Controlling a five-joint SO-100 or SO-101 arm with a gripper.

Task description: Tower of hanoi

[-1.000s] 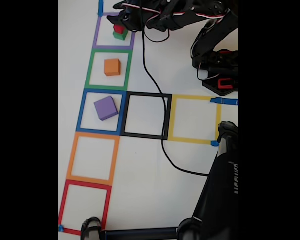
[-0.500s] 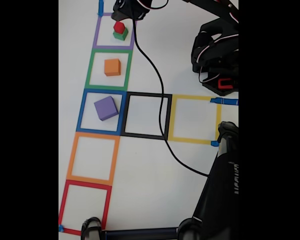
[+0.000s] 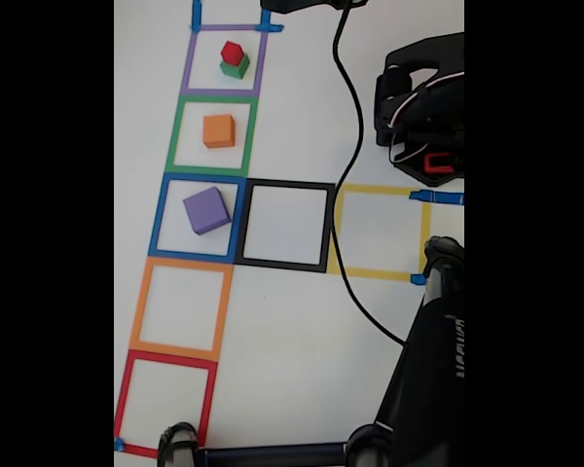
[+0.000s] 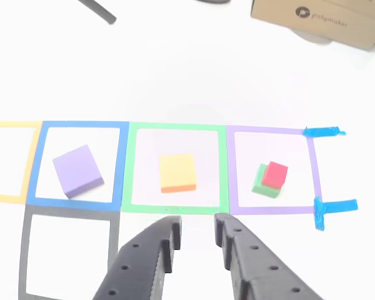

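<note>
One claw [image 4: 195, 240] is seen nearest in the other view, its fingers slightly apart and nothing held between them. Four cubes are counted on the white desk [image 4: 175, 81], beyond the claw. The orange cube [image 4: 178, 172] lies straight ahead, square-on. Left of it sits the purple cube [image 4: 79, 171], turned askew. Right of it, the red cube [image 4: 274, 174] is stacked on the green cube [image 4: 260, 186].

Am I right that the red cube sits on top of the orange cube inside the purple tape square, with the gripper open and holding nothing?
Not quite: the red cube sits on the green cube, not the orange one, as the other view shows. The orange cube lies alone in the green tape square. The rest holds: the stack is inside the purple tape square, and the gripper is open and empty.
</note>
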